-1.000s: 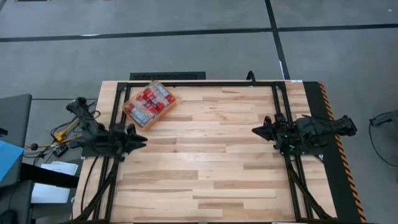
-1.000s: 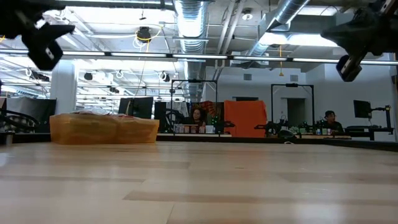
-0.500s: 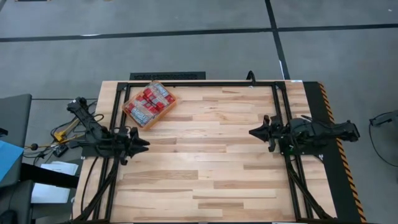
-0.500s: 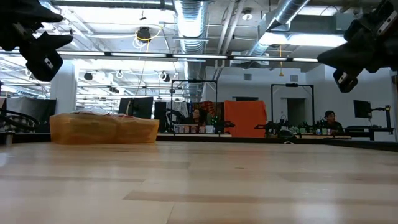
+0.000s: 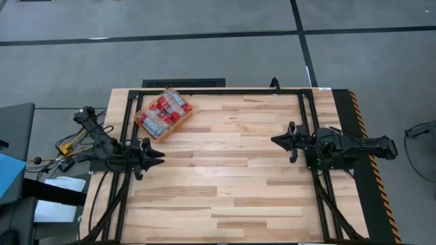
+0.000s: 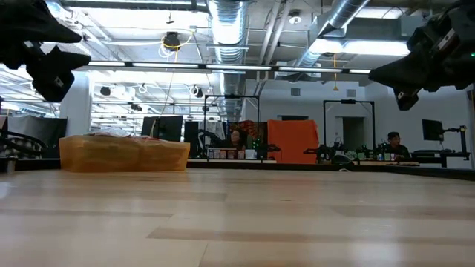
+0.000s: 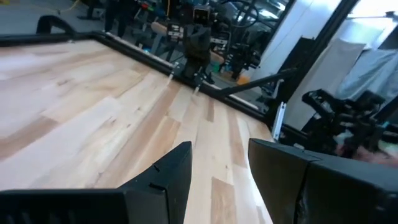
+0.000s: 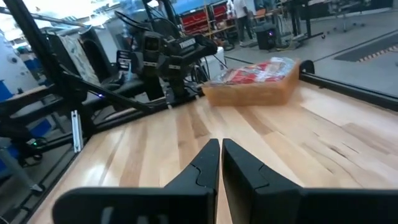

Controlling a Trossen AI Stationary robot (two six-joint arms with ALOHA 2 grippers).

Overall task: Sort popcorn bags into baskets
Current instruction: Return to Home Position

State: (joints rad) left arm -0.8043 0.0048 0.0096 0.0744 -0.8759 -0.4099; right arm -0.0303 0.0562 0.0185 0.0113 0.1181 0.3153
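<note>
Popcorn bags (image 5: 163, 111) lie packed in orange basket (image 5: 178, 126), far-left corner of table (image 5: 231, 177). Left gripper (image 5: 157, 155) fingers apart, L edge; right gripper (image 5: 276, 141) fingers together, R side.

A shallow square orange plastic basket (image 5: 179, 126) holds small flat red packets with silver-grey label panels (image 5: 163, 112) on a pale blond wooden-plank surface (image 5: 225, 170) streaked with browner boards, framed in black and edged by a yellow-and-black hazard stripe (image 5: 382, 197).

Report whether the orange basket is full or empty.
Full: red popcorn bags fill the orange basket to its rim; none lie on the table.
</note>
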